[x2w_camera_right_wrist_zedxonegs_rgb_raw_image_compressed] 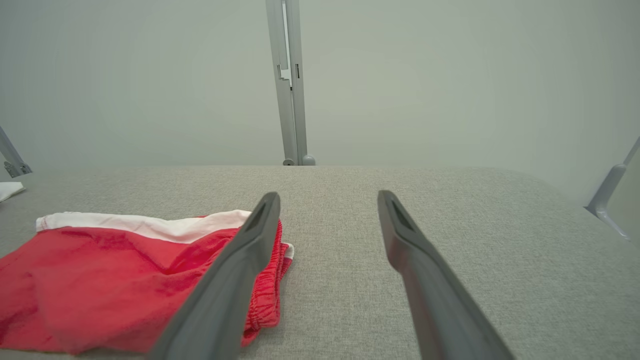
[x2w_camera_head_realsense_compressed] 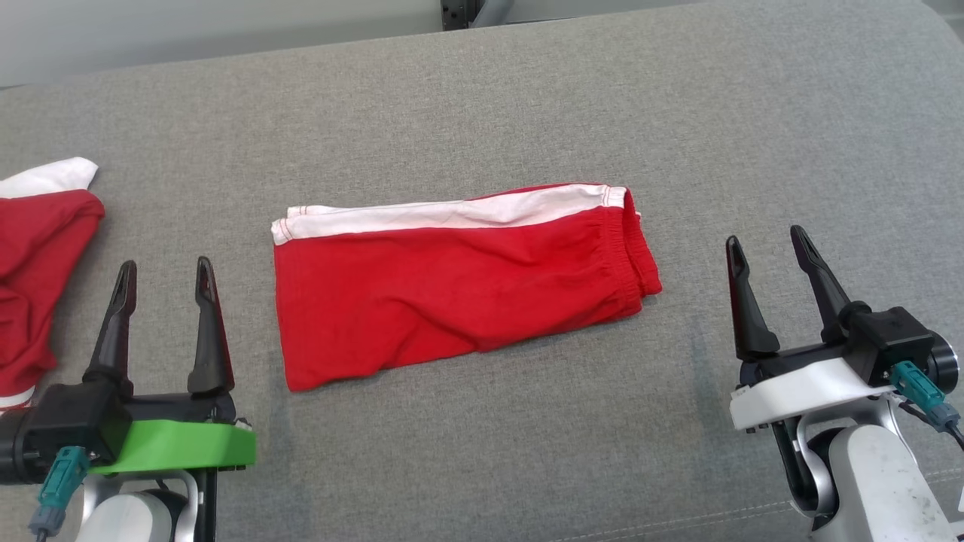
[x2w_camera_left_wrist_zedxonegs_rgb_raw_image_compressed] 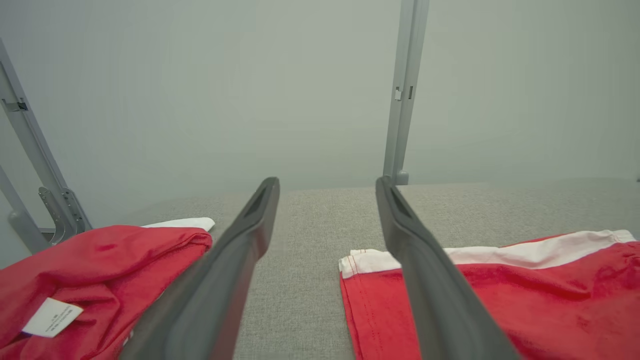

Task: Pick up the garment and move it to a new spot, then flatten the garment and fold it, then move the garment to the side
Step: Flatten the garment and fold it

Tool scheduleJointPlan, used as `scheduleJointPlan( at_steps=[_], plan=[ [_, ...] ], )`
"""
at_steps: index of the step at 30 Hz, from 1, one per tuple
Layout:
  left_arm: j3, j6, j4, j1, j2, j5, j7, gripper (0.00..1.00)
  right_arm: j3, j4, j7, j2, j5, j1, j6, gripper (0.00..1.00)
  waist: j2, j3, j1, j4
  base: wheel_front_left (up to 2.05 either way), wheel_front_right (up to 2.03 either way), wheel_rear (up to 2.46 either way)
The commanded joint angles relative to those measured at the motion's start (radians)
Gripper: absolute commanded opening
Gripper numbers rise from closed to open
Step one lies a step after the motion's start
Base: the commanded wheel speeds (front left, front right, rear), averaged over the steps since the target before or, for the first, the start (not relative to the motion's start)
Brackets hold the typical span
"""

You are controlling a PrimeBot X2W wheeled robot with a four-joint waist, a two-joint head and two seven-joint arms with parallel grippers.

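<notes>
A grey woven fabric surface (x2w_camera_head_realsense_compressed: 482, 98) fills the scene, with a pale plain wall behind it and grey metal posts (x2w_camera_right_wrist_zedxonegs_rgb_raw_image_compressed: 289, 80) standing at its far edge.

The garment (x2w_camera_head_realsense_compressed: 452, 286), a pair of red shorts, lies folded flat near the middle of the surface. A white band (x2w_camera_head_realsense_compressed: 452, 214) runs along its far edge, and its gathered elastic waistband (x2w_camera_head_realsense_compressed: 636, 248) is at the robot's right end. A few shallow creases cross the red cloth.

The left end effector (x2w_camera_head_realsense_compressed: 166, 271) is released, its two dark fingers spread wide with nothing between them. It sits near the left end of the garment, apart from it, over bare grey fabric. In the left wrist view the spread fingers (x2w_camera_left_wrist_zedxonegs_rgb_raw_image_compressed: 240, 250) frame an open strip of surface, and the garment's white hem corner (x2w_camera_left_wrist_zedxonegs_rgb_raw_image_compressed: 365, 260) appears just behind the right-hand finger.

A second red garment (x2w_camera_head_realsense_compressed: 34, 278) lies crumpled at the left edge of the surface, beyond the left end effector. It has a white part at its far end and a white sewn-in label (x2w_camera_left_wrist_zedxonegs_rgb_raw_image_compressed: 51, 316) facing up.

The right end effector (x2w_camera_head_realsense_compressed: 764, 237) is released too, with its fingers wide apart and empty. It sits to the right of the waistband end, well clear of the cloth. In the right wrist view its left finger (x2w_camera_right_wrist_zedxonegs_rgb_raw_image_compressed: 240, 265) crosses in front of the waistband, while the space between the fingers shows bare surface.
</notes>
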Motion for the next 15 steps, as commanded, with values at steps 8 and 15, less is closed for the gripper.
scheduleJointPlan(
  at_steps=[8, 15],
  plan=[
    [-0.010, 0.012, -0.012, 0.016, 0.008, 0.002, 0.017, 1.00, -0.006, -0.006, 0.013, -0.010, 0.004, 0.011, 0.000, 1.00, 0.0000, 0.004, 0.0000, 0.013, 0.00, 0.00, 0.00],
    [-0.019, 0.002, -0.010, -0.012, 0.005, -0.001, 0.017, 1.00, 0.004, 0.011, 0.026, -0.018, 0.006, -0.030, 0.000, 1.00, 0.0000, 0.021, 0.0000, 0.037, 0.00, 0.00, 0.00]
  ],
)
